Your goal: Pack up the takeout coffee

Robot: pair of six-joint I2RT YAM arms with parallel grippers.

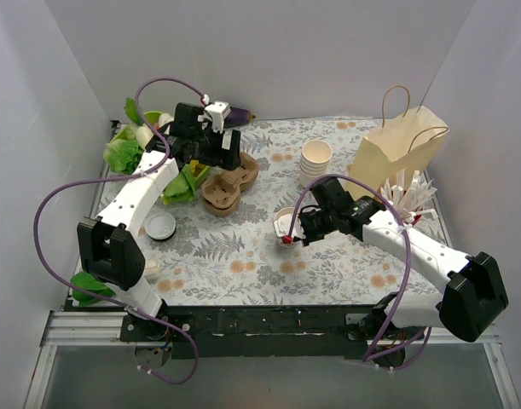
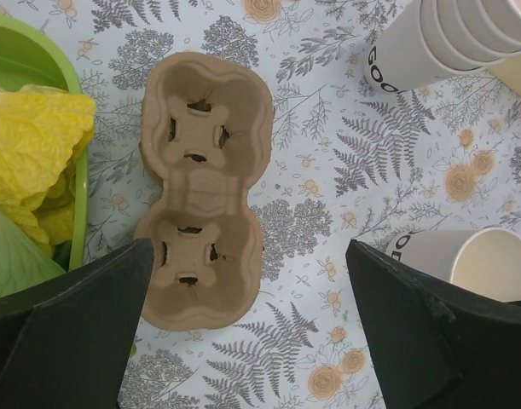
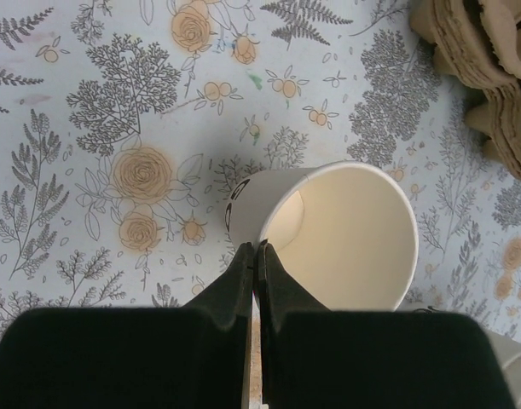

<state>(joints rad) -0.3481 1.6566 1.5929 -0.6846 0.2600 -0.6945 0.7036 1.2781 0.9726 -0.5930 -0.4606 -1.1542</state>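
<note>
The takeout coffee cup [image 3: 345, 230] is a single cream paper cup with dark print on its side, open-topped with no lid on it. It sits mid-table in the top view [image 1: 284, 220] and at the lower right of the left wrist view [image 2: 465, 260]. My right gripper [image 3: 256, 249] is shut on the cup's near rim, one finger inside and one outside, and the cup leans. My left gripper [image 2: 250, 256] is open and empty, hovering above the brown cardboard cup carrier [image 2: 205, 187], at the back left of the table [image 1: 226, 183].
A stack of lidless cream cups [image 1: 315, 158] stands behind the held cup. A tan paper bag [image 1: 396, 153] and a red cup of white straws [image 1: 409, 200] are at the back right. A white lid [image 1: 160, 226] lies at the left. Green lettuce [image 1: 124, 153] lies at the far left.
</note>
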